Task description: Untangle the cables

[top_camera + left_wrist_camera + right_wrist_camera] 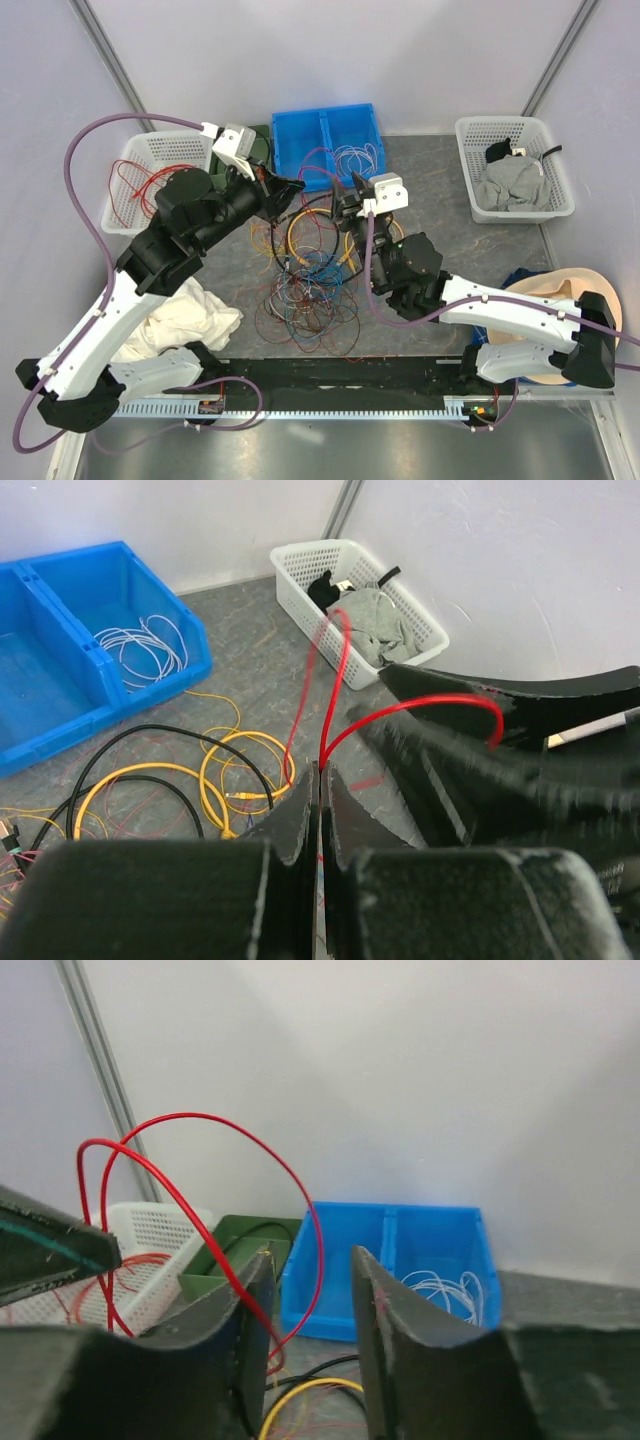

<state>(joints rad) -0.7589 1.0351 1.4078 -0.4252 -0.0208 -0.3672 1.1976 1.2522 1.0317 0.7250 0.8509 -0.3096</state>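
Observation:
The cables (310, 280) lie in a knotted heap at the table's middle, with yellow loops (215, 770), a black cable (150, 730) and fine coloured strands. My left gripper (297, 186) is raised above the heap's far side. In the left wrist view it (322, 772) is shut on a red wire (340, 670) that arcs up and across to the right gripper's dark finger. My right gripper (346, 196) faces it from close by. In the right wrist view it (312, 1285) is open, and the red wire's loop (250, 1145) runs down past its left finger into the gap.
A blue bin (330, 135) with white wires (355, 158) stands at the back. A green box (262, 140) and a white basket (150, 150) holding red wires are at the left. A basket with grey cloth (513, 185) is at the right. A white cloth (185, 320) lies near left.

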